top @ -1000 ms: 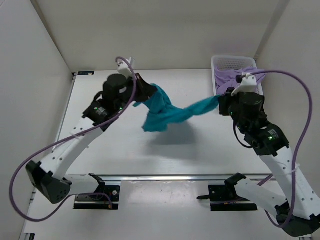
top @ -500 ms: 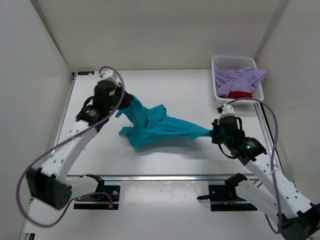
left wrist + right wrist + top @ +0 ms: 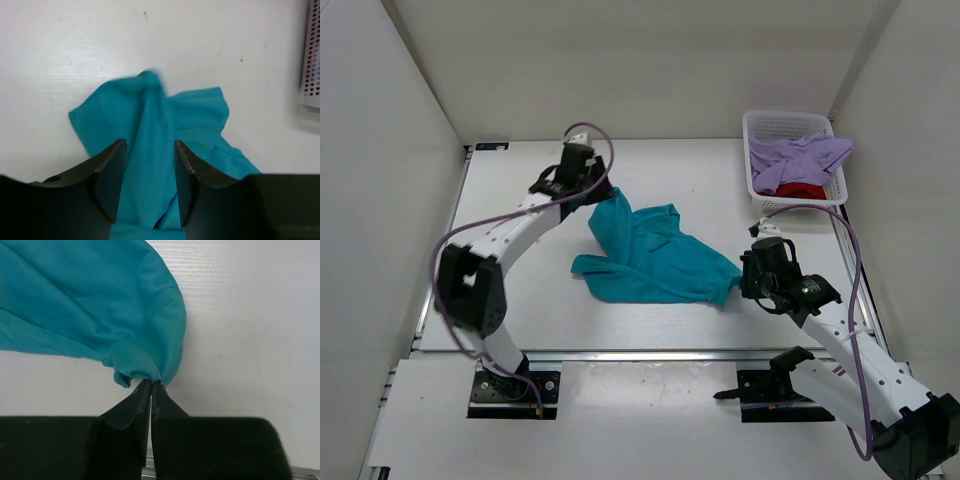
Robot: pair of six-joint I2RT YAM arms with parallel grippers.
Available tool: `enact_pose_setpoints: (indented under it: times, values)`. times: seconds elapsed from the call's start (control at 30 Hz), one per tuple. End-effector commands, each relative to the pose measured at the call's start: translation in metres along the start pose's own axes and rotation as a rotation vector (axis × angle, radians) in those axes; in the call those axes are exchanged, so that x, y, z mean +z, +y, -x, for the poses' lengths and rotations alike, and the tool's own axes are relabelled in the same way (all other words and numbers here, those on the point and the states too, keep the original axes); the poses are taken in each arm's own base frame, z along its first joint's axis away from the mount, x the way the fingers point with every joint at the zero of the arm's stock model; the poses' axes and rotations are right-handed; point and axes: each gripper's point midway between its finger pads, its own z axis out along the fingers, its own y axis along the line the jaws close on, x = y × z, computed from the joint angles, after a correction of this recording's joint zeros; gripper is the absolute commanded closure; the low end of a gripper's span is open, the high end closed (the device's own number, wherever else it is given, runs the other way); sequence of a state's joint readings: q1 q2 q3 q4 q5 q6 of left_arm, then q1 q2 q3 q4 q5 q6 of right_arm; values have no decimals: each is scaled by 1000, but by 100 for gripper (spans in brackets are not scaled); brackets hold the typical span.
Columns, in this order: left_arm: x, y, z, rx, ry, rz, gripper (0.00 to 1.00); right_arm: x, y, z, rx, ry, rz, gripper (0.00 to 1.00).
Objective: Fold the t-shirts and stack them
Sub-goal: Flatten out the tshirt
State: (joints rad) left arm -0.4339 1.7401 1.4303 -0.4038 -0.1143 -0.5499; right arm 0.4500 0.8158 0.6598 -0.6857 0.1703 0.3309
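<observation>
The teal t-shirt (image 3: pixel 655 258) lies crumpled and partly spread on the white table (image 3: pixel 520 290). My left gripper (image 3: pixel 592 192) is at its far left corner, open; in the left wrist view a ridge of the teal t-shirt (image 3: pixel 150 120) runs between the parted fingers (image 3: pixel 116 155) of the left gripper (image 3: pixel 149 150). My right gripper (image 3: pixel 744 277) is at the shirt's near right corner, shut on a pinch of the teal t-shirt (image 3: pixel 100 300) at the tips of the right gripper (image 3: pixel 151 382). The lavender t-shirt (image 3: pixel 802 155) and the red t-shirt (image 3: pixel 800 189) lie in the basket.
The white lattice basket (image 3: pixel 757 128) stands at the table's far right corner; its edge, the basket (image 3: pixel 312 60), shows in the left wrist view. White walls close in the back and both sides. A metal rail (image 3: pixel 650 352) runs along the near edge.
The left gripper has opened and let go of the teal shirt while moving toward the far side. The shirt has dropped from hanging between the arms onto the table. The right gripper still holds its corner.
</observation>
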Motion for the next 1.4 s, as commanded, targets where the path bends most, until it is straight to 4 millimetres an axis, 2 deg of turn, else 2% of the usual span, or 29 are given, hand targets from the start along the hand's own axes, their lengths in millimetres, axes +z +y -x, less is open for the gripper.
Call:
enact_pose_setpoints:
  times: [0.0,0.03,0.07,0.1,0.13,0.17,0.2,0.23,0.27,0.4,0.43,0.5,0.63,0.67,0.77,0.8,0.9,0.93,1.1,1.17,1.23,1.37]
  values:
    - [-69,26,19,-85,-126,-58,47,4,5,6,23,-32,33,100]
    - [-63,43,-21,-127,-63,-63,55,5,2,7,25,-39,29,99]
    - [-72,66,-49,-184,-39,-45,59,4,5,8,26,-39,48,100]
    - [-85,70,-47,-216,-75,-84,59,5,6,10,26,-51,58,100]
    - [-86,91,-75,-262,-45,-61,59,4,7,10,23,-50,63,100]
    - [-84,102,-106,-304,12,-50,60,6,9,6,15,-43,72,100]
    - [-87,109,-123,-350,24,-49,59,4,9,8,17,-44,69,100]
    - [-89,106,-124,-368,13,-83,56,5,11,7,10,-38,75,100]
    - [-88,112,-138,-394,30,-69,52,5,12,8,7,-47,81,100]
    - [-81,103,-151,-455,28,-100,50,4,17,7,-2,-53,99,100]
    - [-79,103,-160,-462,58,-94,50,3,15,8,0,-55,92,100]
    - [-72,100,-162,-513,40,-108,49,3,15,8,-1,-59,90,100]
    - [-69,115,-170,-632,8,-101,45,4,18,6,-8,-57,108,100]
    - [-70,115,-163,-648,-17,-117,45,2,19,10,1,-66,111,100]
    - [-67,124,-168,-682,-25,-96,43,5,17,5,-3,-51,101,100]
    - [-65,125,-163,-695,-39,-93,44,4,18,7,-7,-55,107,100]
    - [-62,129,-165,-723,-48,-87,43,5,19,4,-14,-48,110,100]
    - [-61,125,-160,-734,-60,-107,42,4,21,4,-9,-48,116,100]
    - [-52,120,-165,-768,-39,-128,40,4,23,4,-11,-55,118,100]
    - [-50,120,-164,-777,-41,-123,50,3,24,5,-15,-59,119,100]
    - [-48,121,-166,-783,-34,-121,66,3,23,5,-18,-58,113,100]
    - [-44,122,-152,-784,-54,-117,83,4,22,3,-21,-51,106,100]
